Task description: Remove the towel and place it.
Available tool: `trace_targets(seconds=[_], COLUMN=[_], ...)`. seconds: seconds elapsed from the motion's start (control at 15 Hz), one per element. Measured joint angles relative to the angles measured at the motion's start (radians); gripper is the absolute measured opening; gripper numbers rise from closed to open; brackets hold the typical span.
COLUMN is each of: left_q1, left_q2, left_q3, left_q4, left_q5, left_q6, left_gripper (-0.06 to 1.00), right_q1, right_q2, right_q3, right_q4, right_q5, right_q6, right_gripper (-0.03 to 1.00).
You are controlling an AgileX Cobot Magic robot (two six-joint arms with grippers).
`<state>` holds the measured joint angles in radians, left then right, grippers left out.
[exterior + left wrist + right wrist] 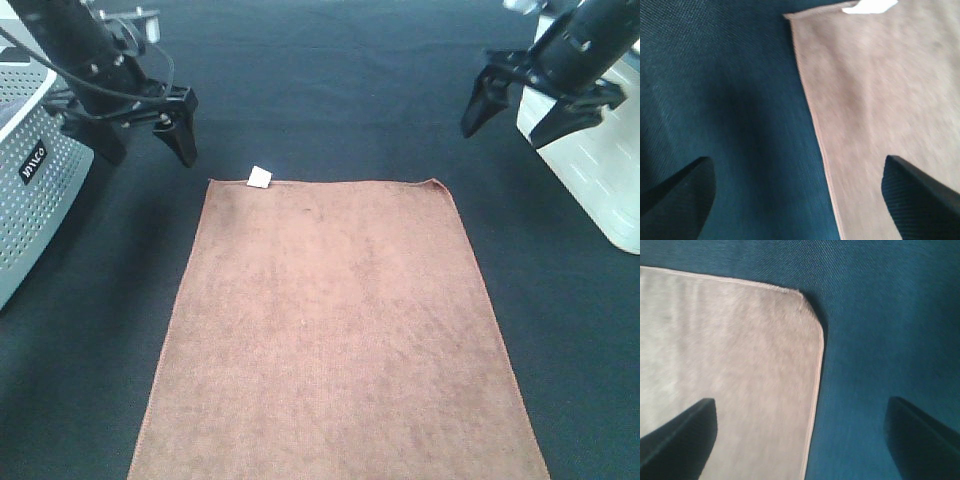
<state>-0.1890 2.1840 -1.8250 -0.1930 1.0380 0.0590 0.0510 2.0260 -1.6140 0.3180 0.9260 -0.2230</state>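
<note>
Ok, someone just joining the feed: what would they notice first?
The reddish-brown towel lies spread flat across the middle of the dark mat, a white tag at its far left corner. The left gripper and right gripper hover open, one near each far corner. A perforated basket sits at the left edge.

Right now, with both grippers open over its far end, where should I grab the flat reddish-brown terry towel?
Probably the two far corners: left gripper at the corner by the small white tag, right gripper at the rounded corner opposite. The towel lies flat with no fold to catch, so come straight down, straddling each hemmed edge, and pinch inward.
</note>
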Motion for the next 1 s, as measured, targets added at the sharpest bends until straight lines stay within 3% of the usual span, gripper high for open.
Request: trace_targets(seconds=[0.53, 1.0], left_q1=[0.009, 0.009], left_q2=[0.404, 0.449], left_q3=[-0.456, -0.493], left_q4=[-0.097, -0.128], left_q5=[0.119, 0.134], left_q6=[0.004, 0.024], left_gripper=[0.84, 0.83], right_q1=[0.060, 0.059], right_q2=[0.346, 0.391], right_q3=[-0.195, -0.250], right_q4=[-0.094, -0.059], right_q5=[-0.039, -0.049], right_q6=[0.054, 0.076], right_gripper=[0.81, 0.80])
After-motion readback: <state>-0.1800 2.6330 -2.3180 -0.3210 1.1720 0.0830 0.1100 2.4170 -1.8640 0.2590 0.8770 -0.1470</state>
